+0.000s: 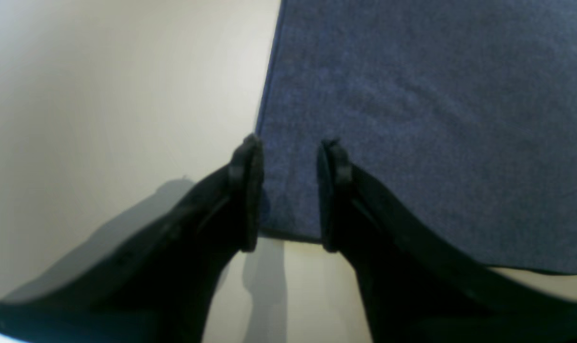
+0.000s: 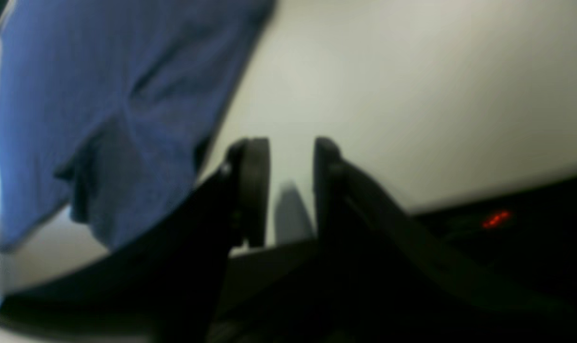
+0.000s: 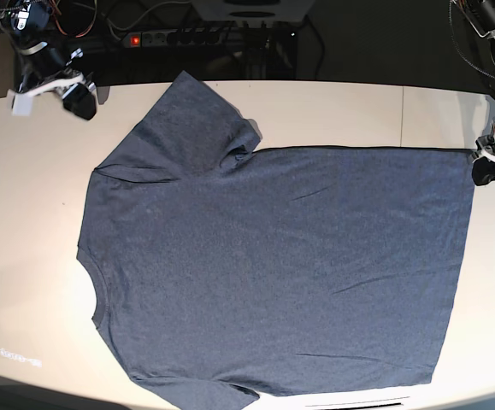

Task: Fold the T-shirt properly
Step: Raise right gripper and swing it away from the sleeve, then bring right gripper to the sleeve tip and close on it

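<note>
The slate-blue T-shirt (image 3: 273, 265) lies spread flat on the white table (image 3: 341, 107), collar at the left and hem at the right. One sleeve (image 3: 196, 120) points toward the back edge. My left gripper (image 3: 486, 171) sits at the hem's far corner. In the left wrist view it (image 1: 292, 147) stands open, its fingers straddling that corner of the T-shirt (image 1: 436, 119) well above the cloth. My right gripper (image 3: 80, 101) hovers at the table's back left, apart from the sleeve. In the right wrist view it (image 2: 290, 145) is open over bare table, with the T-shirt (image 2: 102, 95) off to its left.
A power strip with a red light (image 3: 136, 40) and cables lie behind the table's back edge; the light also glows in the right wrist view (image 2: 495, 219). The shirt's lower edge reaches the table's front rim.
</note>
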Robot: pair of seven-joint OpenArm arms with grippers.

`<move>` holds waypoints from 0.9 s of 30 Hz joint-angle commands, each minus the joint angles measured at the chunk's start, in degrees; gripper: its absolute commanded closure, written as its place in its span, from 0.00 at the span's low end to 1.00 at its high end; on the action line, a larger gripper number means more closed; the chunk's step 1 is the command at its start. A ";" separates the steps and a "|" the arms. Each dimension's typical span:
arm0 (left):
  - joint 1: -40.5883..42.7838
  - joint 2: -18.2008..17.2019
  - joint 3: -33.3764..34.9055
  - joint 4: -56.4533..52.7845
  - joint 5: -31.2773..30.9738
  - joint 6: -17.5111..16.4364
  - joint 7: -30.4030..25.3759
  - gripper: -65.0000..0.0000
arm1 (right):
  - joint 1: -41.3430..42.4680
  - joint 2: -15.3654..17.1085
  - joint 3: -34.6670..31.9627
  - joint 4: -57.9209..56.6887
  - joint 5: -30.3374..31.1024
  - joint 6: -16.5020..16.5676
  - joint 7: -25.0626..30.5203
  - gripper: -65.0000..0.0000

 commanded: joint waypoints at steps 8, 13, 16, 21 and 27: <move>-0.11 -1.09 -0.33 0.85 -0.87 0.39 -0.35 0.66 | 4.79 0.63 0.33 -7.82 13.79 5.46 -5.60 0.74; -0.13 -1.09 -0.33 0.85 -0.90 0.39 -0.37 0.66 | 5.38 0.61 0.31 -7.82 14.21 5.44 -5.97 0.74; -0.13 -1.09 -0.33 0.85 -0.96 0.39 -0.39 0.66 | 5.38 0.61 0.31 -7.82 14.43 5.42 -5.97 0.74; -0.15 -1.11 -0.33 0.85 -0.96 0.42 -0.39 0.66 | 6.38 0.59 -0.81 -7.85 15.74 5.44 -6.25 0.74; -0.15 -1.11 -0.33 0.85 -1.18 0.44 -0.39 0.66 | 7.48 0.33 -8.96 -7.96 15.72 5.42 -6.36 0.74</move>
